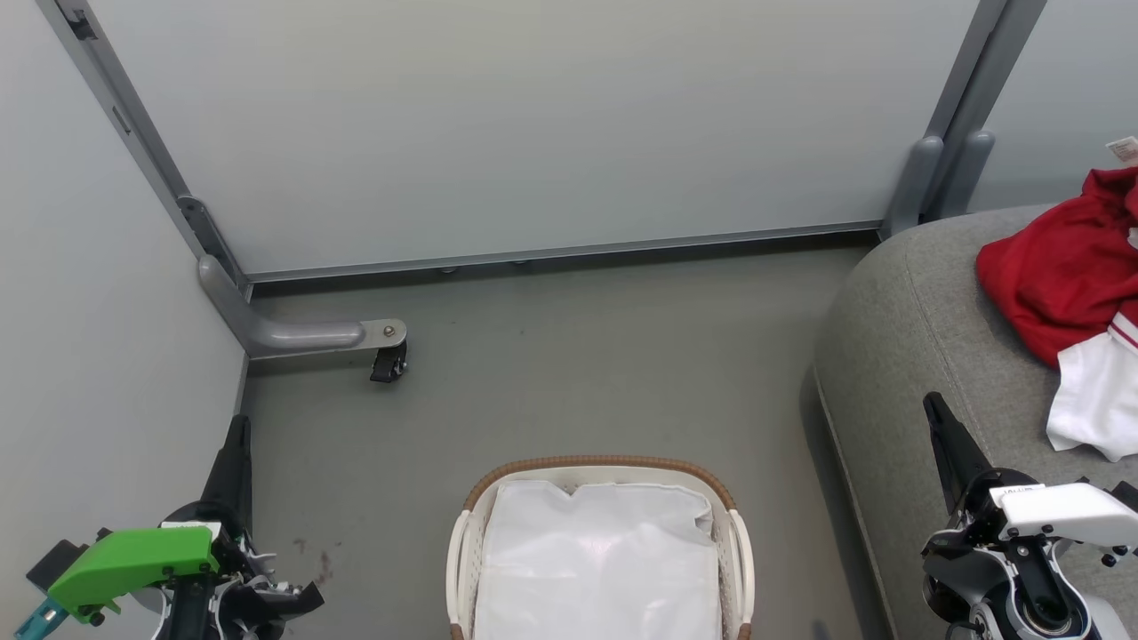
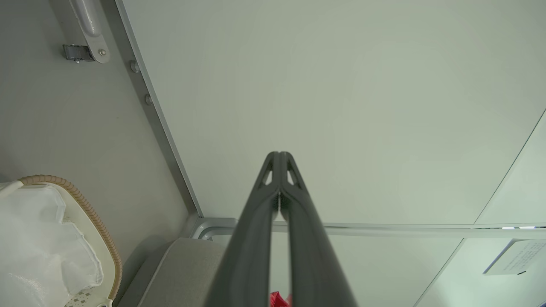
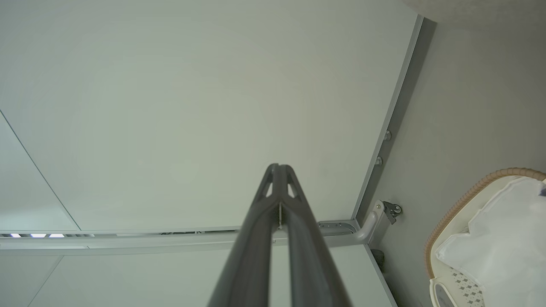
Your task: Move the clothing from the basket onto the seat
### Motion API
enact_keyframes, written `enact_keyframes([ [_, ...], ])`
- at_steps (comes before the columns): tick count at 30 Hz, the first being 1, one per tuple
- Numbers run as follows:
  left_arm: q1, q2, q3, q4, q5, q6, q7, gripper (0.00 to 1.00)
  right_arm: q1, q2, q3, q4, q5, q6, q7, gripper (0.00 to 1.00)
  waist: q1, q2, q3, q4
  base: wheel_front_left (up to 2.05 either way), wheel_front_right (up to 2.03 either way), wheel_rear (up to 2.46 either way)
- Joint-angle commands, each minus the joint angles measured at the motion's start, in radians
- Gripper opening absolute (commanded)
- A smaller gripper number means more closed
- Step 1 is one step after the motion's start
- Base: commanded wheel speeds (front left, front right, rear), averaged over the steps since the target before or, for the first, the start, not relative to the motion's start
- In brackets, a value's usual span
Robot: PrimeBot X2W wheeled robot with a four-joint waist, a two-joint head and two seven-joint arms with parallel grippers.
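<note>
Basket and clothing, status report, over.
Shut and empty: left gripper, right gripper. Red clothing lying on seat. In basket: white sheet.

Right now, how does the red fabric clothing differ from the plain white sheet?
The soft red fabric clothing lies bunched on the light-grey upholstered seat; the plain white sheet lies flatter inside the white perforated plastic basket. The clothing is red with white parts; the sheet is all white. Both look soft.

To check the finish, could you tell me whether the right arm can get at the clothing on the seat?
Probably yes: the right gripper hangs over the seat near the clothing, nothing between.
</note>
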Motion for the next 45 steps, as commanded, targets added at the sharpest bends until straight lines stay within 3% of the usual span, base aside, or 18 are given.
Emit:
enact_keyframes([
  [1, -0.010, 0.003, 0.002, -0.002, -0.005, -0.006, 0.004, 0.00, 0.011, -0.006, -0.002, -0.003, 0.003, 0.000, 0.001, 0.00, 0.0000, 0.0000, 0.000, 0.000, 0.00, 0.00, 0.00],
  [45, -0.010, 0.003, 0.002, -0.002, -0.005, -0.006, 0.004, 0.00, 0.011, -0.006, -0.002, -0.003, 0.004, 0.000, 0.001, 0.00, 0.0000, 0.0000, 0.000, 0.000, 0.00, 0.00, 0.00],
])
